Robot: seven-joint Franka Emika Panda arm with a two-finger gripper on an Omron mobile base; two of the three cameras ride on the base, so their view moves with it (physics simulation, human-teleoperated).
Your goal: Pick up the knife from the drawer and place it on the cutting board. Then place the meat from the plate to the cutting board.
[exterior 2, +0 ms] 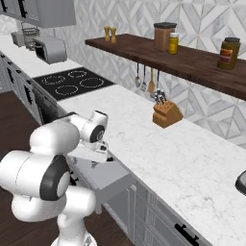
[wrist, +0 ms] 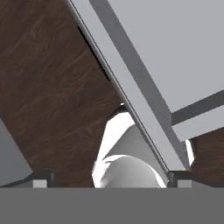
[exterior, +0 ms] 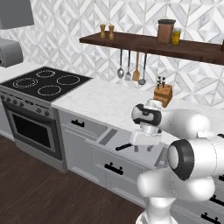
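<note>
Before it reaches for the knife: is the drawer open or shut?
Open. The drawer juts from the cabinet front beneath the gripper, its grey floor exposed, with the knife lying inside.

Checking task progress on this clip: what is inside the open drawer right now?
In the left base view the knife's black handle lies on the floor of the drawer; its blade is covered by the gripper hanging over it. The rest looks bare.

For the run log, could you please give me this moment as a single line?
phase: reaching for knife | drawer: open | knife: in drawer | gripper: above drawer, jaw state unclear | holding: nothing seen
</note>
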